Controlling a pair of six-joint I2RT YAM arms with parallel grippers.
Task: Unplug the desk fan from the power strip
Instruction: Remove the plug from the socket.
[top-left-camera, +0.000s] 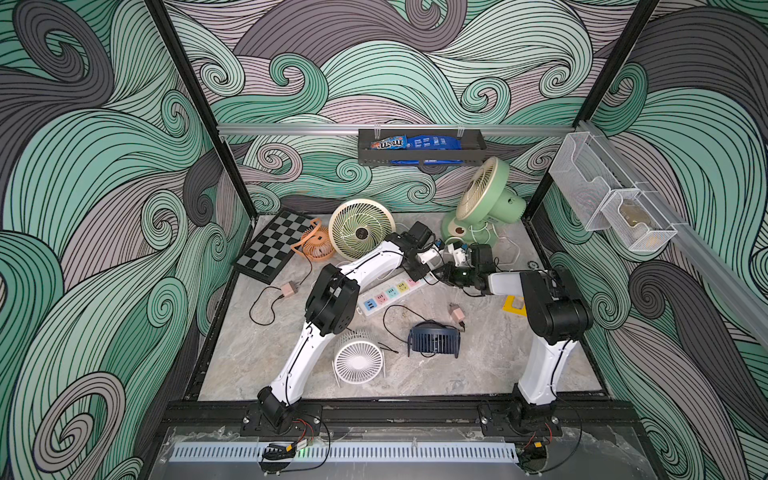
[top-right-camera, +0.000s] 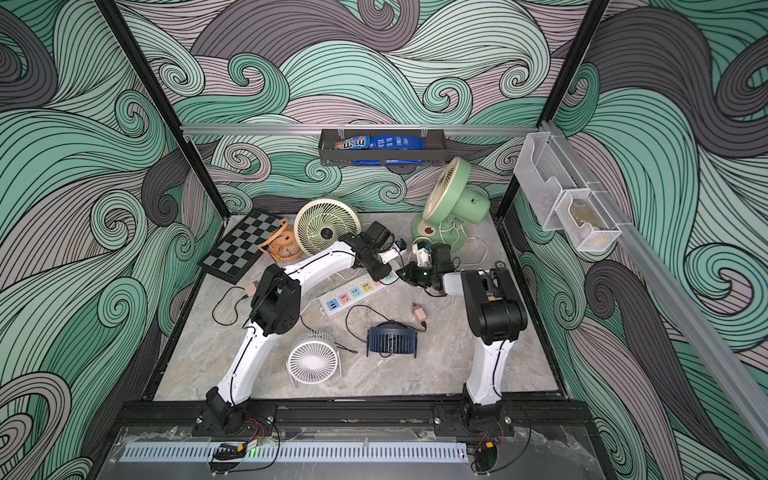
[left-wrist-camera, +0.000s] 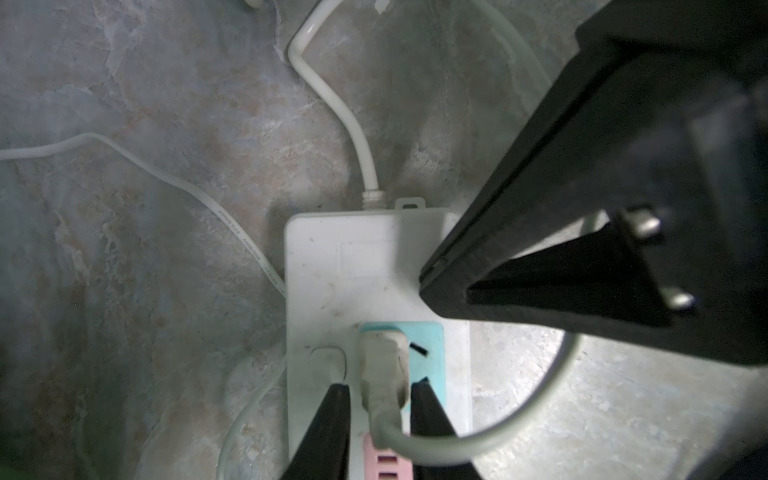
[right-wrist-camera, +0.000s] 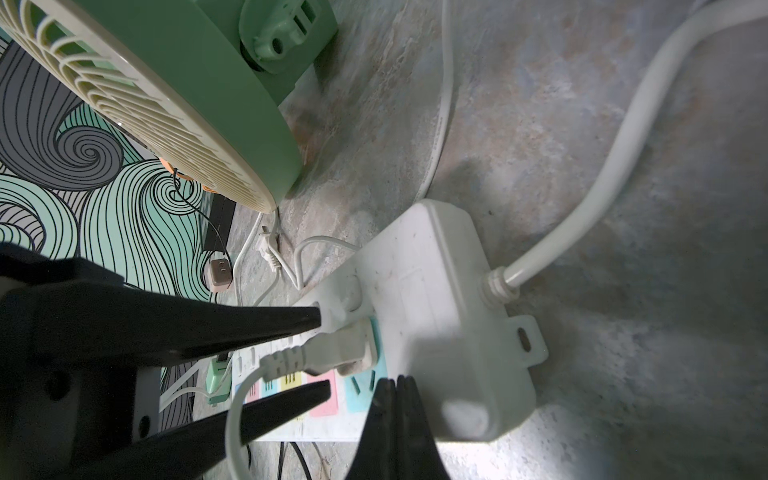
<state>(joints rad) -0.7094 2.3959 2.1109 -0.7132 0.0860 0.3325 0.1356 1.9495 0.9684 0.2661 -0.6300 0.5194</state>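
The power strip (top-left-camera: 386, 295) (left-wrist-camera: 353, 266) (right-wrist-camera: 436, 291) lies mid-table, a white bar with pastel sockets. A white plug (left-wrist-camera: 382, 361) (right-wrist-camera: 336, 349) sits in its teal end socket, and its cord loops away. A green desk fan (top-left-camera: 484, 199) stands upright at the back right. My left gripper (left-wrist-camera: 380, 384) straddles the plug. Its jaws are narrowly open: one finger touches the plug and a small gap shows at the other. My right gripper (right-wrist-camera: 392, 380) is shut and empty, with its tip resting on the strip beside the teal socket.
A cream-and-green fan (top-left-camera: 361, 228) lies near the back, with a loose white plug (right-wrist-camera: 268, 249) beside it. Orange fan (top-left-camera: 316, 243) and chessboard (top-left-camera: 274, 245) are at the back left. White fan (top-left-camera: 358, 360), blue fan (top-left-camera: 434, 340) and black cables lie in front of the strip.
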